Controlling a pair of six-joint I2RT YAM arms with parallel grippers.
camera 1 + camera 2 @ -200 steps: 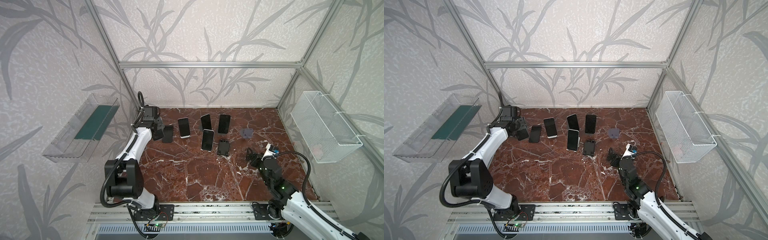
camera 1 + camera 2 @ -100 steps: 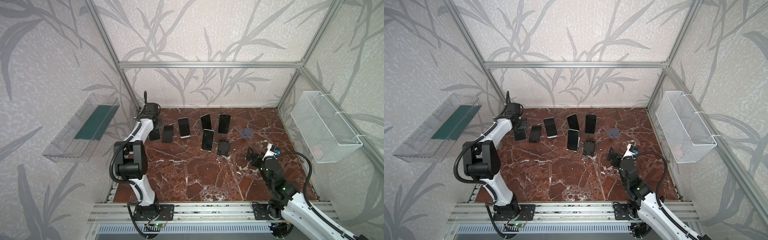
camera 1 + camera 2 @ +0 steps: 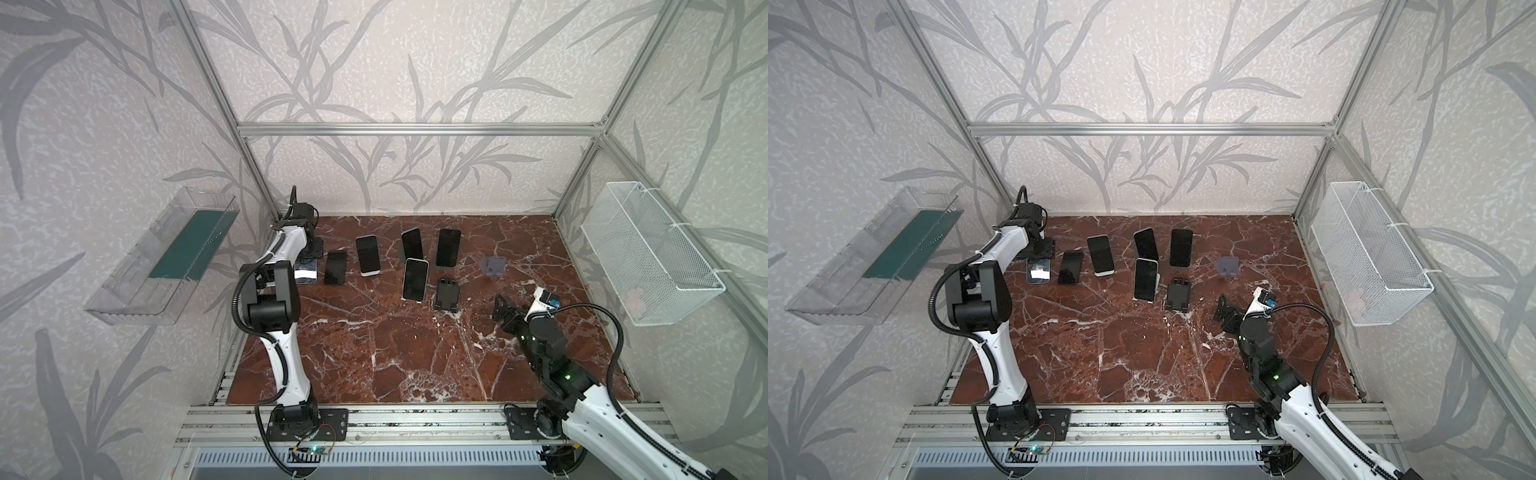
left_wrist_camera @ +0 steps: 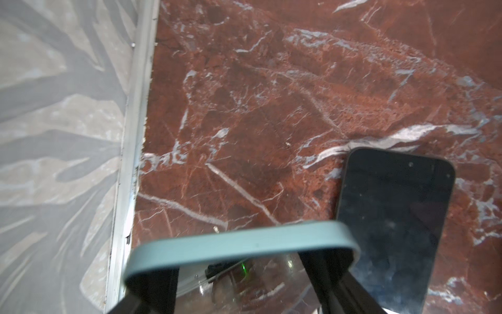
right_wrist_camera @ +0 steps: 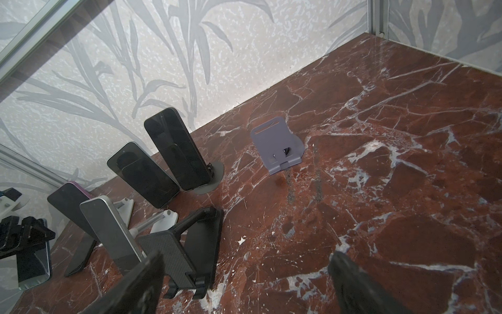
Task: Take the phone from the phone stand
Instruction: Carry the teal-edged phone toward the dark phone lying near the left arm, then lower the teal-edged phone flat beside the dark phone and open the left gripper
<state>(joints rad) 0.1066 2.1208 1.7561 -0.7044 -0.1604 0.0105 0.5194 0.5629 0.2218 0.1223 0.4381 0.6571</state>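
Our left claw is closed on the sides of the teal phone. That phone sits low at the rear left corner of the worktop, clear of the stands and just beside a dark phone; we cannot tell whether it touches the marble. Our right claw hangs wide open and empty over the right side, near an empty black stand and the grey stand.
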